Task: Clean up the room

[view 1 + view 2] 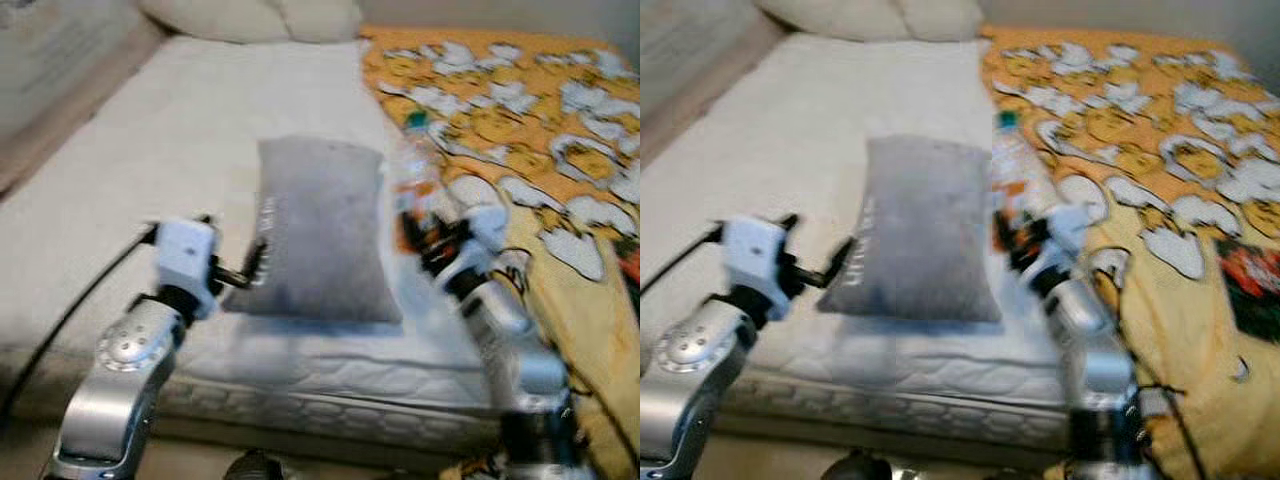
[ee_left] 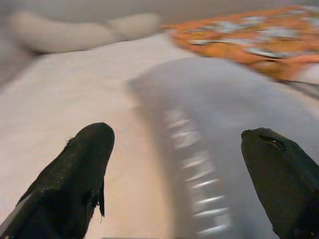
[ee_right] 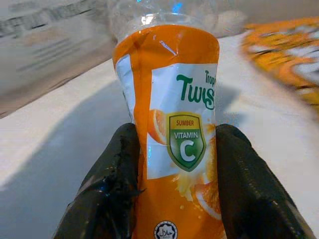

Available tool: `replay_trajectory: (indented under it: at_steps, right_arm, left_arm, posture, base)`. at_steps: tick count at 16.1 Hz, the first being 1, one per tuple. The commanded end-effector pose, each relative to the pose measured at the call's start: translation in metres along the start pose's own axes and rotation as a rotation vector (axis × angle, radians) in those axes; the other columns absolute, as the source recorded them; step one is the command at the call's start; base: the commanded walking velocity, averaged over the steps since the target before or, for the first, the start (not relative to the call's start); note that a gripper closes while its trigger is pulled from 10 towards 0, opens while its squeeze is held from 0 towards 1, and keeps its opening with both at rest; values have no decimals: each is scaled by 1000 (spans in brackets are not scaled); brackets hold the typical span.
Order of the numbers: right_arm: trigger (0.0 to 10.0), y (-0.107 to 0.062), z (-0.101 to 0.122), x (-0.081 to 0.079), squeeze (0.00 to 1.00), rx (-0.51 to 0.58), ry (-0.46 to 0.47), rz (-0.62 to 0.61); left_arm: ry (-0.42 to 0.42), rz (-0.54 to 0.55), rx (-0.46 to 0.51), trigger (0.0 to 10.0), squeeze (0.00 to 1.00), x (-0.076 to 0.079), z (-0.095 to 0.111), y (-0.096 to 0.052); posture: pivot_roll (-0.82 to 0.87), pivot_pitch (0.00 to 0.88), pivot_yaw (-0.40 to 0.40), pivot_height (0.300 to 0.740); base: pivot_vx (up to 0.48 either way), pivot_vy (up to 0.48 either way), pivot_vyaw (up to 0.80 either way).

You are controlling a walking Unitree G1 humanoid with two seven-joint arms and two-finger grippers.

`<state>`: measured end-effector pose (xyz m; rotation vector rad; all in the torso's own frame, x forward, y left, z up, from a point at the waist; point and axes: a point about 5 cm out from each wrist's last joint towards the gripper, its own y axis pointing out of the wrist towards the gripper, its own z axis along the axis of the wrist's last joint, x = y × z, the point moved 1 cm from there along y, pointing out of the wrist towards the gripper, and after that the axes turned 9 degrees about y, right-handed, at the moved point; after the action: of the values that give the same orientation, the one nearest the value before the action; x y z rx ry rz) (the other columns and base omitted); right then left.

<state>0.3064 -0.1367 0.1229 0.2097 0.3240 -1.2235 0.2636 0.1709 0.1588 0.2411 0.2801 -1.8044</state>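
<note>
- The two silver arms reach up from the lower edge of the head views, nearest the camera; both are blurred, and a dark rounded shape between them at the bottom edge is too smeared to identify.
- Beyond both grippers lies the bed (image 1: 150, 150), its pale mattress the largest thing in view and its quilted front edge running just below the arms.
- On the far side of the right gripper an orange blanket (image 1: 520, 120) with white and yellow cartoon figures covers the rest of the bed, running out of frame; the figures are too blurred to make out.
- At the head of the bed, well beyond both grippers, cream pillows (image 1: 250, 18) are cut off by the frame's upper edge.
- Between the two grippers a grey pillow (image 1: 320, 235) lies flat on the mattress, with pale lettering along its left side that cannot be read.
- The left gripper (image 1: 255, 262) sits at that lettered edge, its fingers (image 2: 75, 184) spread wide with nothing between them; whether they touch the pillow cannot be told.
- The right gripper (image 3: 177, 186) is closed on a plastic bottle (image 3: 174, 124), held upright beside the pillow; the wrist view shows its orange label reading "Vitamin C", while the head views show a green cap.
</note>
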Motion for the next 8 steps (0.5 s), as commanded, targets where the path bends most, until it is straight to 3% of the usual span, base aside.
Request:
replay_trajectory:
  at_steps: [1,3,6,8]
  right_arm:
    - [10000,-1,3,-7,0,7,-26,2]
    - [10000,-11,-3,-12,0,-30,-58,-36]
    - [10000,-24,0,-16,0,-34,-32,-63]
    - [10000,-29,-5,-19,0,-85,-20,-35]
  left_arm:
    - [12,53,-29,10000,0,-7,-6,-3]
    - [-15,87,-63,10000,0,-3,-13,-5]
    - [-53,132,-67,10000,0,2,-16,-6]
    - [6,143,-74,10000,0,4,-19,-6]
  posture:
    - [-57,0,39,740]
    - [-67,0,26,740]
    - [-64,0,23,740]
    - [-64,0,21,740]
  base:
    - [0,0,800]
    - [0,0,800]
    - [0,0,800]
    - [0,0,800]
